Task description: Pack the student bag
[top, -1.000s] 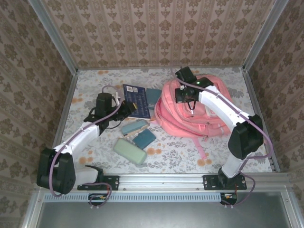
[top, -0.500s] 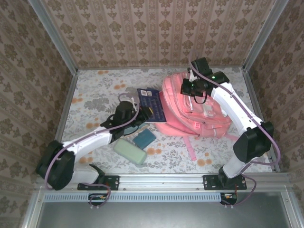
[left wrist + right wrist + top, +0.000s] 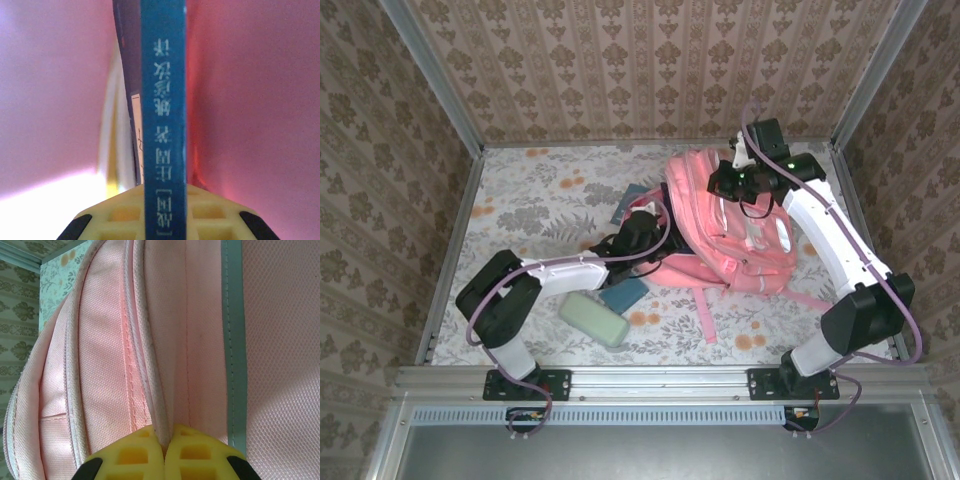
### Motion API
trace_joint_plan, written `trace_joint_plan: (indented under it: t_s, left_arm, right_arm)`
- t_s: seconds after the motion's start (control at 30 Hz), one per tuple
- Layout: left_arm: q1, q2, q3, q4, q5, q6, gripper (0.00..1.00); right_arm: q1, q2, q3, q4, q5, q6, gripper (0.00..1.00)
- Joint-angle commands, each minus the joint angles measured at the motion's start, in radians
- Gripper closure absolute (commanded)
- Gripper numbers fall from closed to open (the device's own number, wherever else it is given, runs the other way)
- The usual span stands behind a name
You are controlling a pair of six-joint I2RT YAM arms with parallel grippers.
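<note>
1. Viewing from the top camera: a large pink fabric backpack, the student bag (image 3: 725, 235), lies on the floral-patterned table (image 3: 535, 195). It sits right of centre, toward the far side, with straps trailing toward the near edge.
2. Same view: the left gripper (image 3: 653, 225) reaches the bag's left edge, clamped on a thin dark blue book (image 3: 626, 205). Part of the book is hidden by the arm and the pink fabric.
3. Same view: the right gripper (image 3: 728, 183) sits at the bag's upper part, in contact with the fabric.
4. Same view: a pale green oblong pencil case (image 3: 593, 318) and a small flat teal case (image 3: 623, 293) lie just beside each other by the left arm. The pencil case is apart from the bag.
5. Left wrist camera: the book is seen spine-on, with white characters down the blue spine. It is pinched narrow between yellow finger pads (image 3: 125, 220), with pink fabric on both sides.
6. Right wrist camera: yellow pads (image 3: 127, 455) are pressed together on a raised seam fold of the bag. A grey-green trim strip (image 3: 232, 340) runs alongside the fold, and a corner of the table shows at upper left.
</note>
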Motion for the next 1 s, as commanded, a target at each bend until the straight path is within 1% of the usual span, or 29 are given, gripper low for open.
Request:
trace_joint_plan:
  t_s: [0.0,0.07,0.17,0.27,0.4,0.57,0.7,0.8,0.83,0.87,0.93,0.97]
  left_arm:
    - [-0.024,-0.047,0.048,0.002,-0.094,0.044,1.0]
    - [-0.028,-0.072,0.043,-0.022,-0.122,0.055,1.0]
    - [-0.033,-0.072,0.065,-0.02,-0.092,0.07,1.0]
    - [-0.036,-0.015,0.105,0.013,-0.038,0.053,1.0]
    - [-0.038,0.09,0.117,0.107,-0.005,-0.025,1.0]
    - [-0.042,0.207,0.175,0.12,0.019,-0.05,1.0]
    - [-0.058,0.287,0.262,0.052,0.016,-0.052,1.0]
    - [-0.071,0.344,0.329,-0.004,0.016,-0.057,0.97]
    - [-0.075,0.351,0.347,-0.035,0.01,-0.055,0.94]
    - [-0.079,0.355,0.359,-0.068,0.003,-0.052,0.86]
    - [-0.082,0.347,0.366,-0.118,-0.013,-0.041,0.64]
    - [-0.083,0.339,0.365,-0.14,-0.018,-0.033,0.55]
  right_arm:
    - [-0.007,-0.067,-0.006,0.064,-0.053,0.002,1.0]
    - [-0.009,-0.074,-0.019,0.066,-0.056,0.002,1.0]
    - [-0.01,-0.083,-0.035,0.073,-0.057,0.003,1.0]
    - [-0.011,-0.086,-0.047,0.083,-0.062,0.011,1.0]
    - [-0.012,-0.091,-0.053,0.092,-0.071,0.02,1.0]
    - [-0.012,-0.096,-0.066,0.104,-0.079,0.032,1.0]
    - [-0.011,-0.095,-0.072,0.114,-0.085,0.037,1.0]
    - [-0.011,-0.094,-0.074,0.12,-0.088,0.039,1.0]
    - [-0.013,-0.092,-0.075,0.117,-0.087,0.037,1.0]
    - [-0.014,-0.092,-0.072,0.117,-0.087,0.035,1.0]
    - [-0.015,-0.092,-0.071,0.114,-0.084,0.028,1.0]
    - [-0.019,-0.092,-0.072,0.112,-0.084,0.025,1.0]
